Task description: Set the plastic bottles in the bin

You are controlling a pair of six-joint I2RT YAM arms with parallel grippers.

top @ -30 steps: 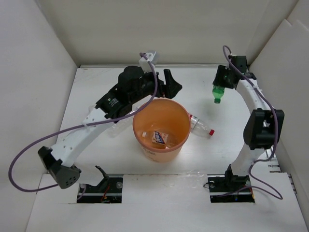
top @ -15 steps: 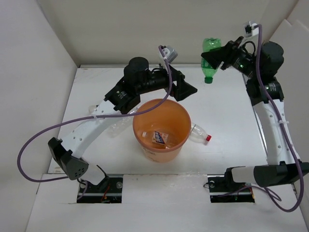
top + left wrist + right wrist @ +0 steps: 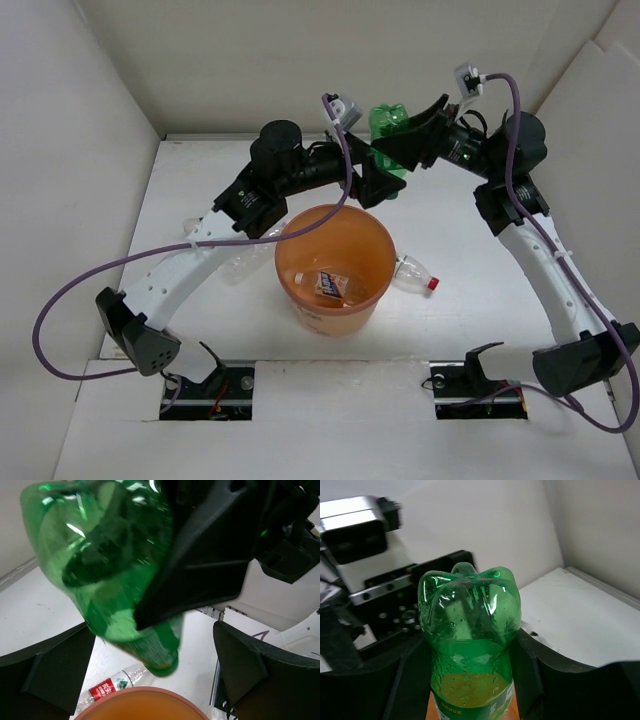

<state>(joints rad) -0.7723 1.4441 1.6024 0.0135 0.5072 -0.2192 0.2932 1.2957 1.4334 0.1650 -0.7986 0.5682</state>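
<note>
Behind left gripper (image 3: 376, 182), green bottle (image 3: 389, 124) half-hidden

green bottle (image 3: 467, 625): glossy translucent plastic | bin (image 3: 345, 228): smooth plastic

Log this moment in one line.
right gripper: shut on green bottle, neck down, raised beside bin | left gripper: open, empty | red-capped bottle: lying beside bin

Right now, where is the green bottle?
Top view: the green bottle is in the right gripper, raised near the bin's far rim, beside the left gripper.
</note>
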